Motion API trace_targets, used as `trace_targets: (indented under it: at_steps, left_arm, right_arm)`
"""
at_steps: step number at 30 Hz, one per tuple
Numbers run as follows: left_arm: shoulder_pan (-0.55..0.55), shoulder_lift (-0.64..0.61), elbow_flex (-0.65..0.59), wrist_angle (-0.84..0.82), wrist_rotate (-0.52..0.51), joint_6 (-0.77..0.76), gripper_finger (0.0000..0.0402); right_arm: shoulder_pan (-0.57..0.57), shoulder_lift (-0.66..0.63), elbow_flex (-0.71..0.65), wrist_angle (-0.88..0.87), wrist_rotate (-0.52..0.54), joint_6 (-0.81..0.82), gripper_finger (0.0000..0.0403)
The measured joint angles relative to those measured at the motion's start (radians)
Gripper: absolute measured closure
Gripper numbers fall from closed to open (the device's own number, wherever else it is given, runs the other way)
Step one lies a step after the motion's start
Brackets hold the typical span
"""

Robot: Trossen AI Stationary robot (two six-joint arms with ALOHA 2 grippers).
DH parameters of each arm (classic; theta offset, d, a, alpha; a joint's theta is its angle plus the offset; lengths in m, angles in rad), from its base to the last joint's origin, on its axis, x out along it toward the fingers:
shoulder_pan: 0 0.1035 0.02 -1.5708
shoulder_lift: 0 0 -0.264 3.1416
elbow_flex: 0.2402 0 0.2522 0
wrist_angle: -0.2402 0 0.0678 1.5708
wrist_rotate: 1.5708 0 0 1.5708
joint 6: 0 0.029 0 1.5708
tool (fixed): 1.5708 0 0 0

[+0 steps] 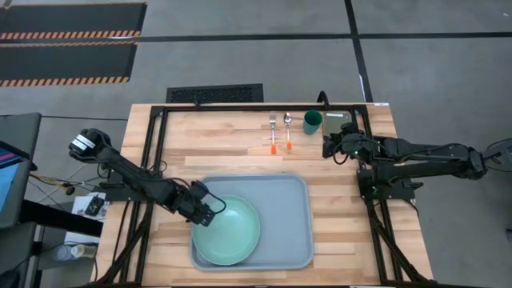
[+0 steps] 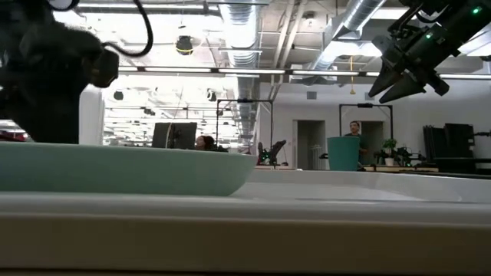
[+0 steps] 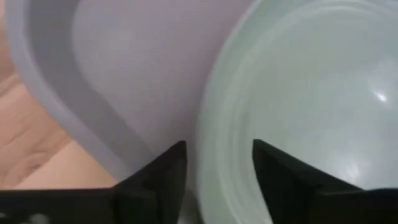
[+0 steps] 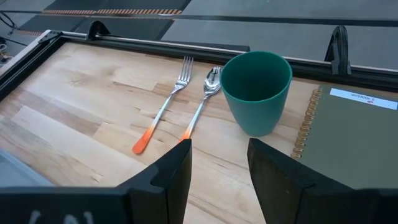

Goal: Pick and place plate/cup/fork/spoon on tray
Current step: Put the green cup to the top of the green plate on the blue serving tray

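The mint-green plate (image 1: 230, 230) lies flat in the left part of the pale grey-blue tray (image 1: 288, 192). My left gripper (image 1: 211, 210) is open at the plate's left rim (image 3: 208, 143), with one finger over the plate and one over the tray floor. The fork (image 4: 163, 109) and the spoon (image 4: 202, 102) lie side by side on the wood at the far side. The teal cup (image 4: 256, 90) stands upright just right of them. My right gripper (image 4: 219, 149) is open and empty, held above the table (image 2: 387, 90) on the near side of the cup.
A flat olive-green notebook with a wire spine (image 4: 348, 134) lies right of the cup. A black frame rail (image 1: 240, 106) runs along the table's far edge. The tray's right half (image 1: 284, 228) is bare. People and desks show in the room behind in the low view.
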Motion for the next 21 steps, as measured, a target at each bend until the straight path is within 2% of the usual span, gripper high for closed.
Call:
trace_targets:
  at_steps: [4,11,17,21]
  left_arm:
    - [0.01,-0.02,0.041,-0.009,0.027,0.029,0.0187]
    - [0.048,-0.091,0.102,-0.088,0.032,0.07,0.0185]
    - [0.098,-0.187,0.113,-0.095,-0.048,0.08,0.0191]
    - [0.13,-0.247,0.113,-0.095,-0.107,0.085,0.0191]
  right_arm:
    - [0.0,0.0,0.0,-0.004,0.0,-0.002,0.0221]
    - [-0.027,0.019,0.0,-0.006,0.004,0.07,0.0221]
    - [-0.128,0.114,0.0,0.078,0.001,0.125,0.0221]
    - [-0.235,0.183,0.0,0.194,-0.072,0.097,0.0221]
